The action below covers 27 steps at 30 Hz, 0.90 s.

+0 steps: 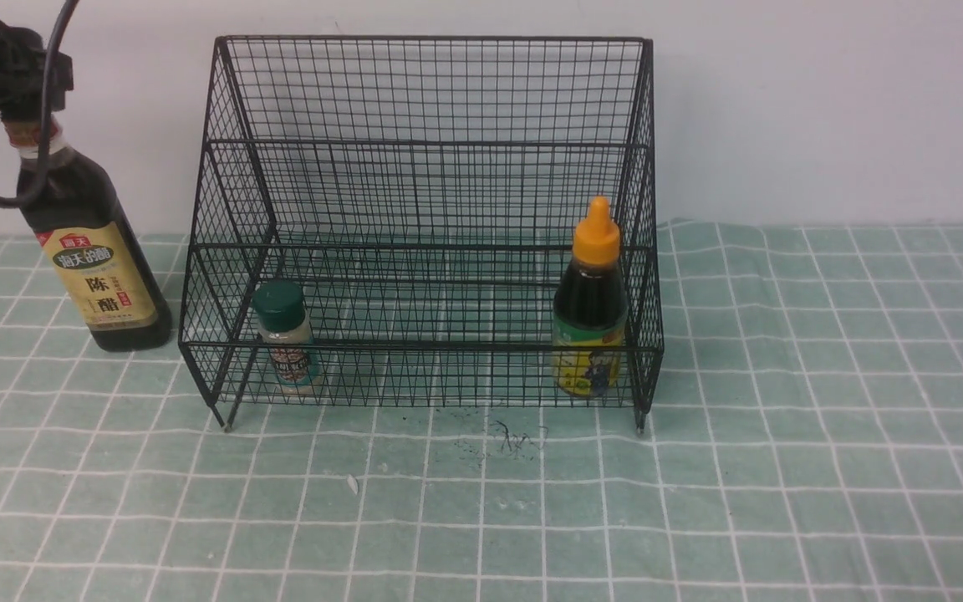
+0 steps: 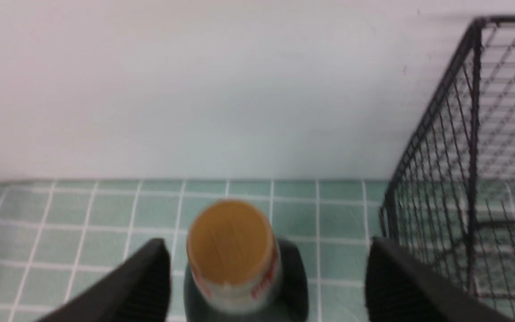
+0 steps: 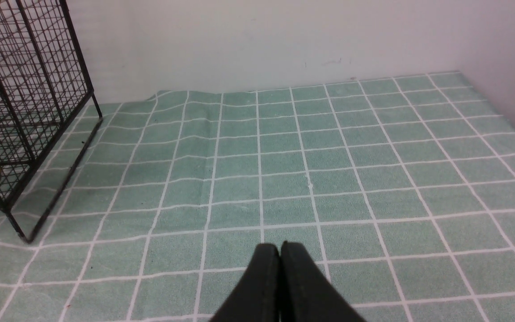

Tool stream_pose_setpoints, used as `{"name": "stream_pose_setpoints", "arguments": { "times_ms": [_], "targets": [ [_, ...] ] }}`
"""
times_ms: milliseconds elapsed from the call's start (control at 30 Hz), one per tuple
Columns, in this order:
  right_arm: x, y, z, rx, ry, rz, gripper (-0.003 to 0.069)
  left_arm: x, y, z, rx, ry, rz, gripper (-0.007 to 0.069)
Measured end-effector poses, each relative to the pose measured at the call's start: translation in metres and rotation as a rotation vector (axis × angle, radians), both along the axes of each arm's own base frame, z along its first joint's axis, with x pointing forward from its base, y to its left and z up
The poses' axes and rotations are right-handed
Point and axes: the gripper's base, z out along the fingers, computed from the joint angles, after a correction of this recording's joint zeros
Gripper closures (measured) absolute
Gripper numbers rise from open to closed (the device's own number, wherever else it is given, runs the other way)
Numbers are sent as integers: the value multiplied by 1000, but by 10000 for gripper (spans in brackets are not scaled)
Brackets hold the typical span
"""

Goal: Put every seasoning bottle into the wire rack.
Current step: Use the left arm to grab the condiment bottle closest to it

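At the far left, the vinegar bottle stands on the table, outside the wire rack and near its left side. The left gripper is above it, jaws spread, one finger either side of the gold cap with a gap at each. Recommended: centre the jaws over the neck, lower squarely, close firmly below the cap, then lift the base well above the front mesh before crossing rightward. A low carry risks catching the rim. The green-capped shaker is inside the rack's left end; the squeeze bottle is inside its right end. The right gripper has its jaws pressed together, with nothing between.
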Motion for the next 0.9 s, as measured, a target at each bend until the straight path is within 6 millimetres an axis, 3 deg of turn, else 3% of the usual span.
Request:
{"name": "stream_pose_setpoints", "arguments": {
  "times_ms": [133,267,433,567,800,900],
  "targets": [
    [0,0,0,0,0,0,672,14,3,-13,6,-20,10,-12],
    [0,0,0,0,0,0,672,26,6,-32,26,0,12,-6],
    [0,0,0,0,0,0,672,33,9,-46,53,32,6,74],
    [0,0,0,0,0,0,672,38,9,-55,41,50,11,300],
    [0,0,0,0,0,0,672,29,5,-47,11,75,12,305],
    [0,0,0,0,0,0,672,14,3,-31,27,88,3,314]
  ]
}}
